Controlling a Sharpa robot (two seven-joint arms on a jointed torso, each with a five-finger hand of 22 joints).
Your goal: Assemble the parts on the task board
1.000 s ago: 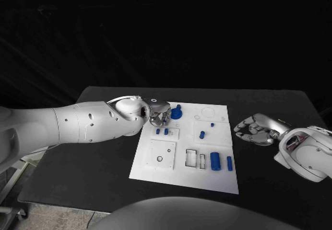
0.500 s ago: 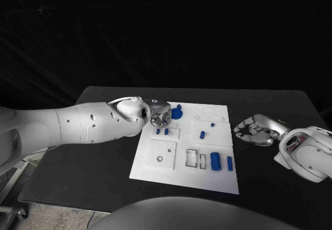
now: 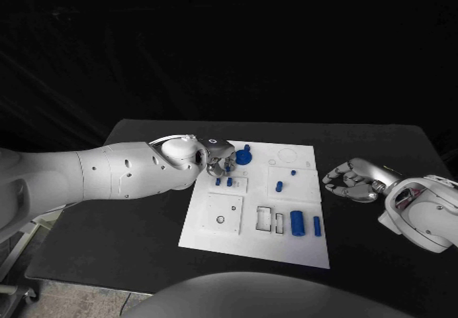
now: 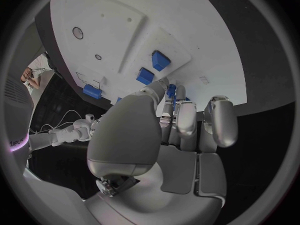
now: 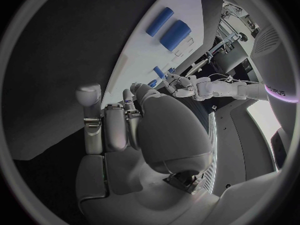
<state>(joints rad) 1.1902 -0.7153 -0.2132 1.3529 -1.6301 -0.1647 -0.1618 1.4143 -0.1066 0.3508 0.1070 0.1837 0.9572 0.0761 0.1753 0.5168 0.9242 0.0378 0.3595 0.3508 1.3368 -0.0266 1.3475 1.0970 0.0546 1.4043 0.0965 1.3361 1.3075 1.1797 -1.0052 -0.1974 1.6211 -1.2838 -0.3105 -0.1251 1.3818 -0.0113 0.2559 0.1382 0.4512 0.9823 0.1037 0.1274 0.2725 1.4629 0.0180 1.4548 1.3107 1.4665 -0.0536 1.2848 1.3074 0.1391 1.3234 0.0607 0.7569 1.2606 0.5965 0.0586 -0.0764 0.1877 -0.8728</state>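
Note:
The white task board [image 3: 215, 232] lies in the middle of the black table. My left hand [image 3: 218, 160] hovers over its far left corner, beside a blue round part [image 3: 244, 158] with a peg. In the left wrist view the thumb and fingertips [image 4: 177, 105] close on a sliver of blue part [image 4: 170, 91]. Two small blue pieces [image 3: 224, 180] stand just in front of the hand. My right hand [image 3: 350, 180] rests on the table right of the board, fingers curled in with nothing in them.
A thick blue cylinder [image 3: 298, 222] and a thin one [image 3: 317, 226] lie at the board's near right. Two small blue pegs [image 3: 278, 187] stand mid-board. Rectangular slots [image 3: 268, 219] and a raised square plate [image 3: 224, 212] take up the near half.
The left hand has edged slightly to the left over the board's corner. The right hand and the parts have stayed put.

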